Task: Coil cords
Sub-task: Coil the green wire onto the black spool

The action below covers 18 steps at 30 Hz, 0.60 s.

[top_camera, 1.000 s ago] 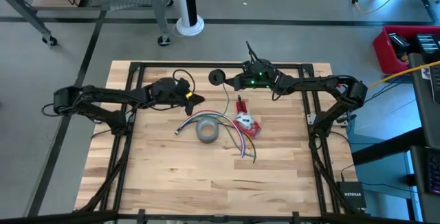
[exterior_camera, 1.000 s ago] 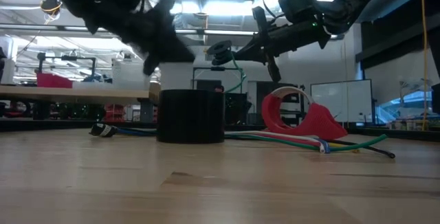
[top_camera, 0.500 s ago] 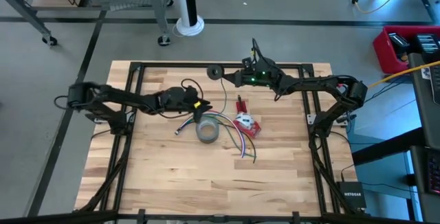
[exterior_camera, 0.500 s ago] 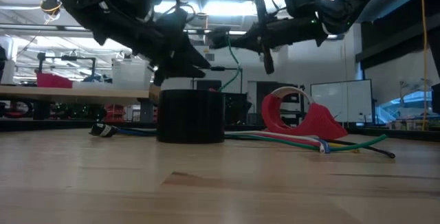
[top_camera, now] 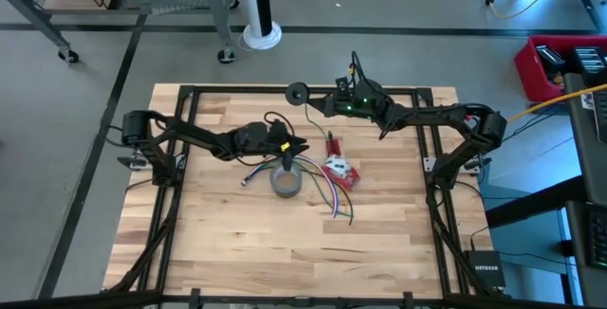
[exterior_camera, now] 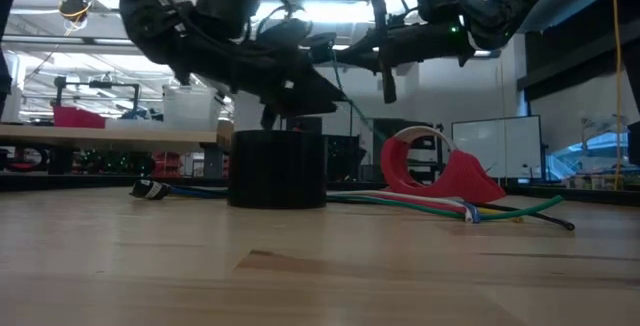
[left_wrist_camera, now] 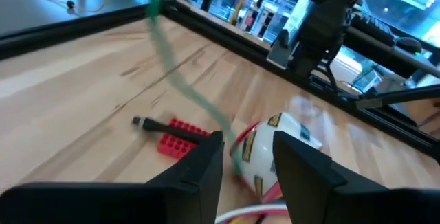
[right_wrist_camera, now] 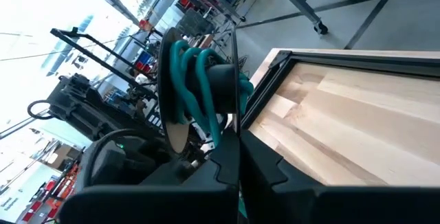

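Note:
A green cord [top_camera: 312,138] runs from a dark spool [top_camera: 298,92], where it is wound in several turns [right_wrist_camera: 196,73], down to the table by the red tape dispenser [top_camera: 339,170]. My right gripper [top_camera: 313,100] is shut at the spool, raised near the table's far edge. My left gripper [top_camera: 290,148] is open above the grey tape roll [top_camera: 286,182]. In the left wrist view the green cord [left_wrist_camera: 180,73] passes between its two fingers [left_wrist_camera: 206,165]; I cannot tell whether they touch it. My right gripper holds the spool of green cord at its near side [right_wrist_camera: 220,131], at the free ends of its shut fingers [right_wrist_camera: 227,165]. The fingers lie about level, pointing toward the table's left. The spool is lifted clear of the table, and the cord hangs slack from it.
Several coloured cords [top_camera: 327,195] lie spread on the table beside the tape roll, one ending in a plug [top_camera: 247,180] at its left. A small red block with a black tip [left_wrist_camera: 180,133] lies by the dispenser. A dark frame [top_camera: 190,96] borders the table.
My left gripper has gone toward the table's right edge and down, from left of the tape roll to above it, up to the hanging green cord. My right gripper has lifted the spool a little.

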Each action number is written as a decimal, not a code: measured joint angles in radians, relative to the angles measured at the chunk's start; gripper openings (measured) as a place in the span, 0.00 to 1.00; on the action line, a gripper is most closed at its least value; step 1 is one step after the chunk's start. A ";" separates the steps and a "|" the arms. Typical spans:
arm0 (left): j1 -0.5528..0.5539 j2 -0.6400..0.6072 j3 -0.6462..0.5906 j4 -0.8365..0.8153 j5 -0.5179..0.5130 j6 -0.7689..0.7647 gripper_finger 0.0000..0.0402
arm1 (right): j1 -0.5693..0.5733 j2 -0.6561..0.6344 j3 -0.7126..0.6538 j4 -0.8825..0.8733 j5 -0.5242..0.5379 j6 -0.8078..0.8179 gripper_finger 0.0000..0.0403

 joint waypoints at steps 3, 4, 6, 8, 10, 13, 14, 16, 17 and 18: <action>0.003 0.015 0.028 -0.004 -0.009 0.021 0.30 | 0.000 0.000 0.000 0.000 0.003 0.000 0.01; 0.005 0.015 0.028 -0.005 -0.024 0.021 0.30 | 0.000 0.000 0.000 0.000 0.003 0.000 0.01; 0.007 0.015 0.028 -0.005 -0.071 0.004 0.30 | 0.000 0.000 0.000 0.000 0.003 0.000 0.01; 0.007 0.015 0.028 -0.007 -0.122 -0.004 0.30 | 0.000 0.000 0.000 0.005 0.003 0.000 0.01; 0.007 0.014 0.028 -0.024 -0.175 0.002 0.30 | 0.000 0.000 0.000 0.012 0.003 -0.001 0.01; 0.007 0.015 0.028 -0.059 -0.225 0.002 0.30 | 0.001 0.000 0.000 0.031 -0.011 0.000 0.01; 0.008 0.015 0.028 -0.058 -0.227 0.002 0.30 | 0.001 0.000 0.000 0.040 -0.012 0.001 0.01; 0.008 0.014 0.028 -0.046 -0.229 0.005 0.30 | 0.001 0.000 0.000 0.059 -0.013 0.002 0.01; 0.008 0.014 0.028 -0.043 -0.229 0.010 0.30 | 0.001 0.000 0.000 0.068 -0.013 0.002 0.01; 0.008 0.014 0.028 -0.037 -0.230 0.015 0.30 | 0.001 0.000 0.000 0.081 -0.013 0.004 0.01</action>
